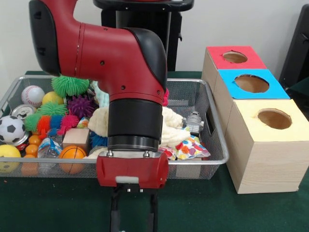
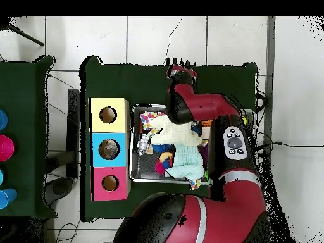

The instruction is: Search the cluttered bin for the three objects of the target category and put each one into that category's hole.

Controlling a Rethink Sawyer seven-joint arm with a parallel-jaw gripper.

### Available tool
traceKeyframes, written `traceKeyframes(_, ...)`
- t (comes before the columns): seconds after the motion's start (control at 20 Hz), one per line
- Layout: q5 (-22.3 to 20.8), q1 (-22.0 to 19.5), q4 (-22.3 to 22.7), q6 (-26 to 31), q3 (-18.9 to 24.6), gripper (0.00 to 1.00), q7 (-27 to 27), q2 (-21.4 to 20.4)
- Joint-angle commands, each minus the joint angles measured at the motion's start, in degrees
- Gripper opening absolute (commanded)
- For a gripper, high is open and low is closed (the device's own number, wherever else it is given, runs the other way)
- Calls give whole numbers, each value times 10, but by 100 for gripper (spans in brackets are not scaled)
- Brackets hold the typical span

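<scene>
Front view: the red and black arm [image 1: 120, 87] is seen reaching down past the near edge of the wire bin [image 1: 212, 121], wrist low over the green table [image 1: 48, 208]. The gripper [image 1: 133, 212] is seen below the wrist as two dark fingers, apart, nothing between them; it is open over bare table. The bin is packed: baseball [image 1: 32, 95], soccer ball [image 1: 10, 129], small basketball [image 1: 72, 154], spiky rubber balls [image 1: 70, 85], wooden block [image 1: 76, 137], cream cloths [image 1: 171, 126], patterned cloth [image 1: 193, 147], small grey robot toy [image 1: 194, 121]. The target category cannot be told from the frames. Three boxes with holes are lined up just beside the bin: red box [image 1: 234, 58], blue box [image 1: 251, 84], yellow box [image 1: 270, 121].

Overhead view: the arm [image 2: 209, 114] is laid across the bin [image 2: 136, 126], most contents hidden. The cream cloths [image 2: 180, 136] and the robot toy [image 2: 144, 144] are visible. The yellow box [image 2: 109, 115], blue box [image 2: 109, 149] and red box [image 2: 109, 183] are beside the bin. The gripper [image 2: 180, 68] is at the table's edge; its opening cannot be told here.
</scene>
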Motion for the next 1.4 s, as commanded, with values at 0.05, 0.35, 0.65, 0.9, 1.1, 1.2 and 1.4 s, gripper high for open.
traceKeyframes(0.05, -20, 10, 14, 69, -31, 100, -5, 23)
traceKeyframes(0.35, -29, 21, -2, 66, -54, 100, -14, 40)
traceKeyframes(0.65, -62, -23, 1, 89, 9, 100, -55, 39)
traceKeyframes(0.9, -82, -10, -9, 85, -14, 100, -55, 43)
traceKeyframes(1.1, -90, -13, -5, 65, -18, 100, -36, 44)
traceKeyframes(1.2, -100, -35, 8, 75, 11, 100, -47, 37)
traceKeyframes(1.4, -112, -89, 48, 102, 85, 100, -69, 18)
